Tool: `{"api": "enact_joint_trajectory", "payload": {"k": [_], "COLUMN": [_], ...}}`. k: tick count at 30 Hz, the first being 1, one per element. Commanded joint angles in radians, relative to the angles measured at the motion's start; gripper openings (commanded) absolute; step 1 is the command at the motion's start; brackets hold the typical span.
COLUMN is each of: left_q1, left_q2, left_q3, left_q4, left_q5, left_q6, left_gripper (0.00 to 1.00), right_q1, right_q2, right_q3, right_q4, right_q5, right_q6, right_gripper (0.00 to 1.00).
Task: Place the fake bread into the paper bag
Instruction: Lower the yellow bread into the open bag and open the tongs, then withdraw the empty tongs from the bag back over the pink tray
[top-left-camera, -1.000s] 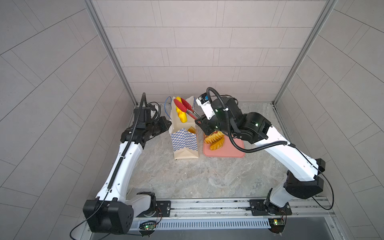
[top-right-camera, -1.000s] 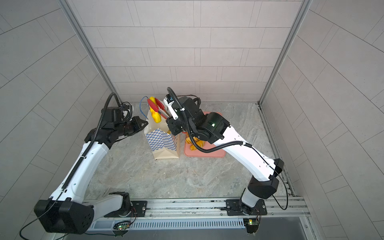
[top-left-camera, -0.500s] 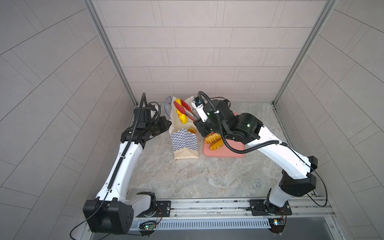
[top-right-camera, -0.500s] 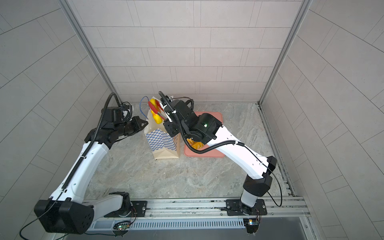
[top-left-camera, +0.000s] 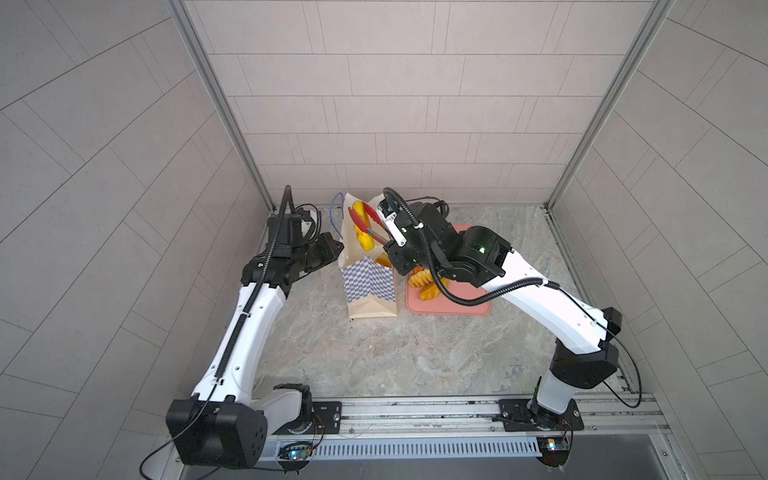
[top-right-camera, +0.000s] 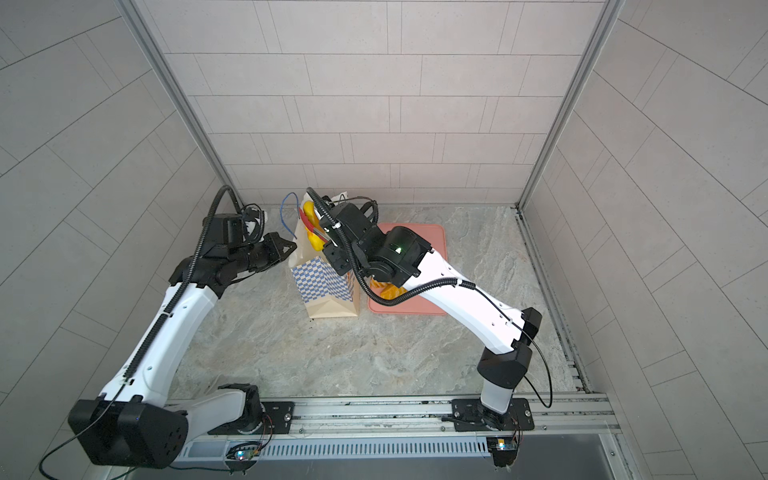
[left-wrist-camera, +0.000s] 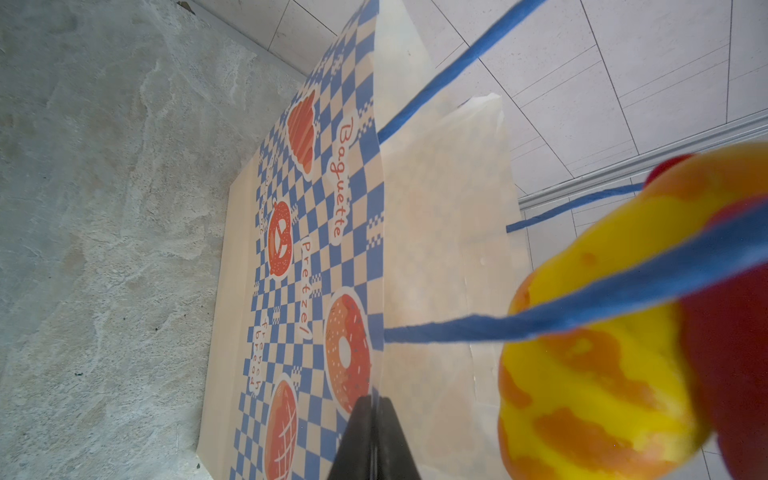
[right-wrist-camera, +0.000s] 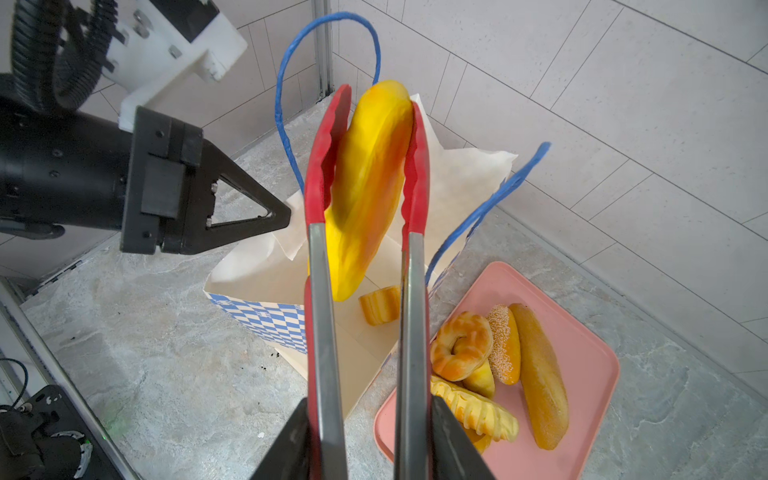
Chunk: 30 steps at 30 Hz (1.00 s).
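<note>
Your right hand has swung left, red tongs gripped, carrying yellow fake bread over paper bag; left hand clenched on bag rim.

"Baguette", "Pretzel" on paper bag

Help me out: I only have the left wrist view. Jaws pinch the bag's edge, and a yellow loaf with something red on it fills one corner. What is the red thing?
Observer: Red tongs, held in the right jaws, clamp the loaf.
Operator: Where does the loaf hang?
Observer: Over the open mouth of the bag, as both top views show.
Operator: Anything inside yet?
Observer: One small piece lies in the bag.
</note>
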Motion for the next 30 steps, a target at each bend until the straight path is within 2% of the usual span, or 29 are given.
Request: {"api": "enact_joint_trajectory", "payload": {"k": [1,6,26,30], "left_q1": [-0.004,-0.004,-0.005,-0.004], "left_q2": [-0.018,-0.021,-0.022,-0.023], "left_q3": [-0.01,-0.011,-0.011,-0.004], "left_q4": [0.018,0.019,0.015,0.012], "left_q5": [0.008,0.009,0.006,0.001], "left_q6": [0.001,-0.001,-0.001,-0.002], "left_gripper": [0.1,0.1,0.1,0.18], "right_q1": [0.005,0.005,0.007,0.007], "right_q2": [-0.006,-0.013,-0.05,-0.075], "right_q3": [0.037,0.04,0.086,0.089], "right_q4": [0.009,0.011,0.008,0.008], "right_q5": [0.035,0.036,-0.001,0.007], "right_q6": [-0.011,-0.012,-0.001,-0.004], "right_gripper": [0.45,0.48,0.48,0.48]}}
